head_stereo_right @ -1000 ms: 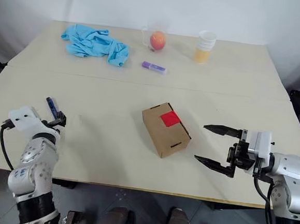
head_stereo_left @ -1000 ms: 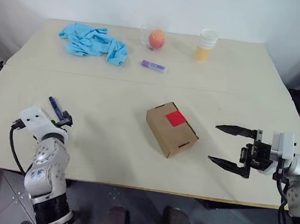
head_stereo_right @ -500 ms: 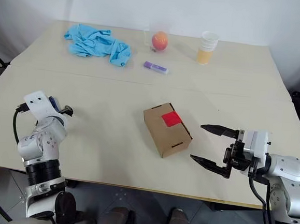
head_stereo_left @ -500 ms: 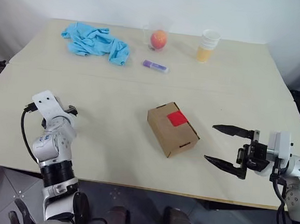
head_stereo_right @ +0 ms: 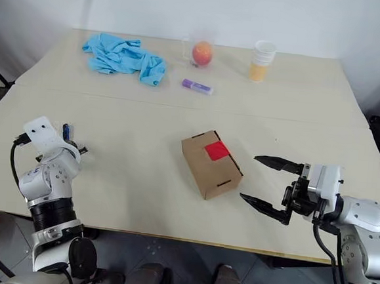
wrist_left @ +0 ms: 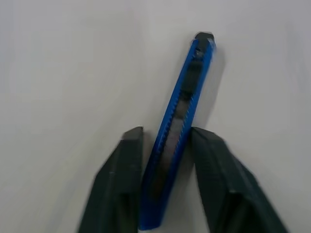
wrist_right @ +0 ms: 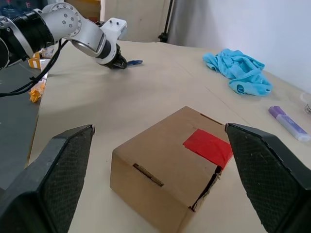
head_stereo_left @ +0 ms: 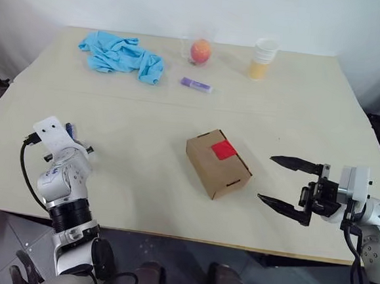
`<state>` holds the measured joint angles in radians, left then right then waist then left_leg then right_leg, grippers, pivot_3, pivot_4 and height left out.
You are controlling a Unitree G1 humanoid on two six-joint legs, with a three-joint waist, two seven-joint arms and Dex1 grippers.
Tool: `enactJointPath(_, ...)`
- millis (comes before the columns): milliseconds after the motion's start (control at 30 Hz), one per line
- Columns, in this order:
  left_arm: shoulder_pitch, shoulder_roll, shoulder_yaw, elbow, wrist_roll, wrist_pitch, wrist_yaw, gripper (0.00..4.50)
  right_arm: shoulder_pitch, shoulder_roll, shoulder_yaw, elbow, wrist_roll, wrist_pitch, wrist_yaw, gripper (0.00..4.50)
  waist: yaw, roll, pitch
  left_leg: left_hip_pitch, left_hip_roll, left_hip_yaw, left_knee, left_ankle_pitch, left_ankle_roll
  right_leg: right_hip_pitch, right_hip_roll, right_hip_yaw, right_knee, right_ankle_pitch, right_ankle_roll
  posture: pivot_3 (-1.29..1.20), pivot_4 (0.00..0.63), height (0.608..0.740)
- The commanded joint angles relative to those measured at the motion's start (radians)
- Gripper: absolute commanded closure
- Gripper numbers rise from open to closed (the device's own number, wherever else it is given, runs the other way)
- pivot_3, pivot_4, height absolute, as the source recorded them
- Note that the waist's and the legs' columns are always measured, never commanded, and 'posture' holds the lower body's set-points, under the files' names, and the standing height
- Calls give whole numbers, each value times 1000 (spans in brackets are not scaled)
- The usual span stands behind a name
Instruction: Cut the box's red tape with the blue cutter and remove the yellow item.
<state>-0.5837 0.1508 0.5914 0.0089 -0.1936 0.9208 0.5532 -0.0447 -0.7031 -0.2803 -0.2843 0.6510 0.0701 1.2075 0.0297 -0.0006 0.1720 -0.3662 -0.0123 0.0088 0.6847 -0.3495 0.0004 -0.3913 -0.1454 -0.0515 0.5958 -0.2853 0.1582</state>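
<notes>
While my left jaws [wrist_left: 163, 145] close around the cutter [wrist_left: 182, 121] lying on the counter [head_stereo_left: 143, 151], its long axis runs toward 12 o'clock; right jaws [head_stereo_left: 290, 186] gape empty, box [head_stereo_left: 218, 162] at their 9.

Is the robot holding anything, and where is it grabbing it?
The left gripper has the blue cutter between its jaws, near the back end, but a firm hold cannot be told. The right gripper holds nothing.

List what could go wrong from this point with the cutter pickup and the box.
The left gripper straddles the blue cutter near its rear end, so it may pivot or slip when lifted. The box sits unheld, with the right gripper open beside it, so it could slide when the red tape is cut.
</notes>
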Motion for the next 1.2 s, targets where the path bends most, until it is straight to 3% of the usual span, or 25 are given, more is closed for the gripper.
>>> enactJointPath(33, 35, -33, 10, 46, -5, 64, -4, 4177, 15, 1, -23, -42, 24, -8, -6, 0, 1, 2, -1, 0, 0, 0, 0, 0, 0, 0, 0, 0, 0, 0, 0, 0, 150, 740)
enactJointPath(100, 36, -41, 18, 37, -16, 55, -18, 4472, 21, 1, -25, -46, 26, -9, -7, 0, 2, 2, -1, 0, -1, 0, 0, 0, 0, 0, -1, 0, 0, 0, 0, 0, 150, 740)
enactJointPath(200, 43, -34, 16, 19, -23, 59, -49, 4472, 28, 0, -28, -50, 28, -10, -8, 0, 3, 3, -2, 0, -1, 0, 0, 0, 0, 1, -1, 0, 0, 0, 0, 0, 150, 740)
enactJointPath(367, 106, 101, -58, -14, -4, 93, -189, 4472, 48, -6, -35, -60, 36, -5, -8, 0, -1, 3, -2, 0, -1, 0, 0, 0, 0, 0, -1, 0, 1, 0, 0, 0, 150, 740)
enactJointPath(533, 128, 101, -55, -36, -31, 106, -258, 4472, 27, -11, -11, -97, 42, 34, -40, 0, -3, 3, -2, 1, 0, -1, 0, 1, 1, 0, -1, 1, 1, 0, 0, 0, 150, 740)
enactJointPath(1000, 143, 57, -104, -60, -2, 79, -296, 105, -38, -25, 4, -189, 71, 170, -118, 0, 8, 3, -2, 0, -2, -5, 0, 1, 1, 0, -3, 1, 1, 0, 0, 0, 150, 740)
enactJointPath(1200, 141, 43, -82, -97, 15, 105, -256, 22, -39, -21, 4, -198, 73, 186, -125, 0, 2, 3, -2, 0, -2, -5, 0, 1, 2, 0, -2, 1, 1, 0, 0, 0, 150, 740)
